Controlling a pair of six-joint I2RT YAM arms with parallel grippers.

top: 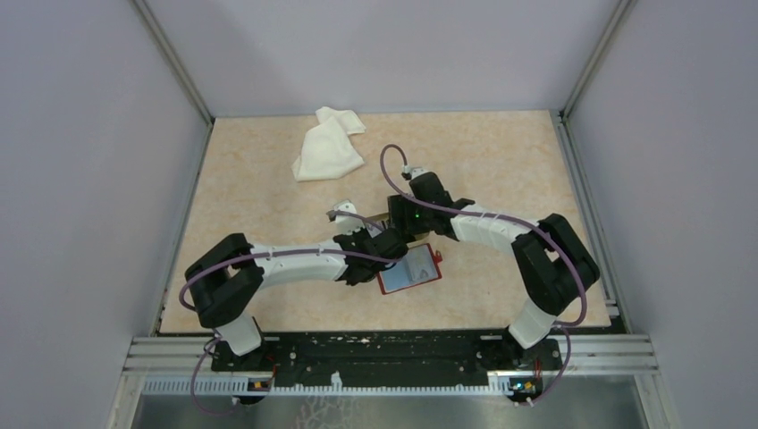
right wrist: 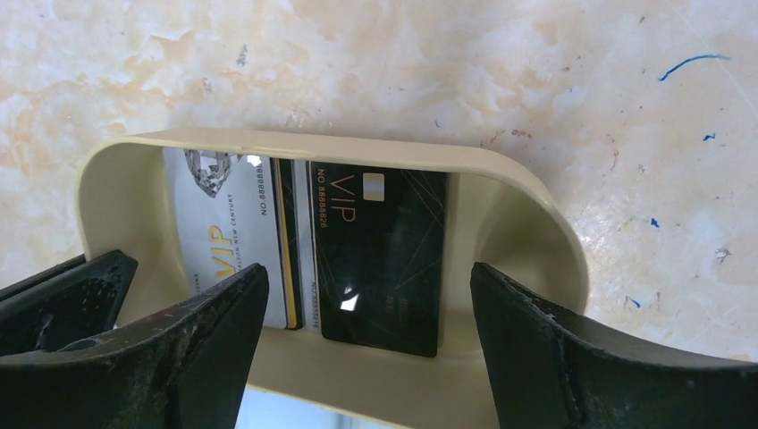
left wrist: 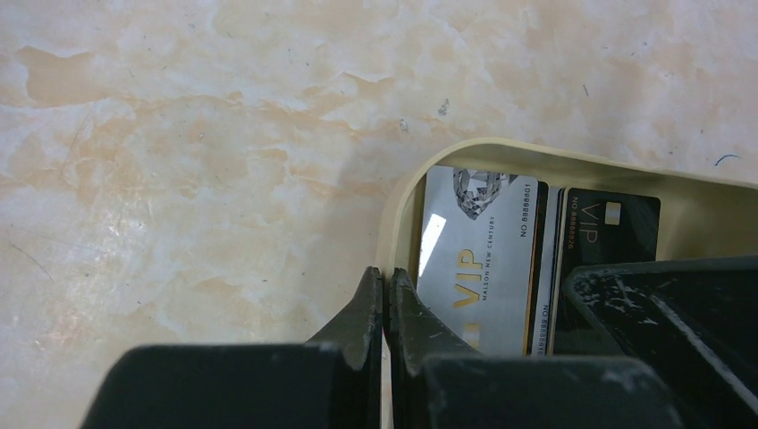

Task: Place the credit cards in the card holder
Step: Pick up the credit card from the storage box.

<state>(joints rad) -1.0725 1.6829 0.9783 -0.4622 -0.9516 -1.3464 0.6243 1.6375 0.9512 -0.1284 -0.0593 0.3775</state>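
A tan shallow dish (right wrist: 313, 143) holds the credit cards: a silver one (right wrist: 223, 232), a black one (right wrist: 380, 259), and a yellow-edged one (right wrist: 286, 250) between them, mostly covered. My left gripper (left wrist: 385, 279) is shut on the dish's left rim (left wrist: 398, 210). Over the dish, my right gripper (right wrist: 368, 273) stands open, its fingers either side of the black card and apart from it. The red card holder (top: 409, 270) lies open on the table just in front of both grippers.
A crumpled white cloth (top: 328, 145) lies at the back of the beige table (top: 501, 161). Grey walls enclose the table on three sides. Both arms meet at the middle, their cables looping above them.
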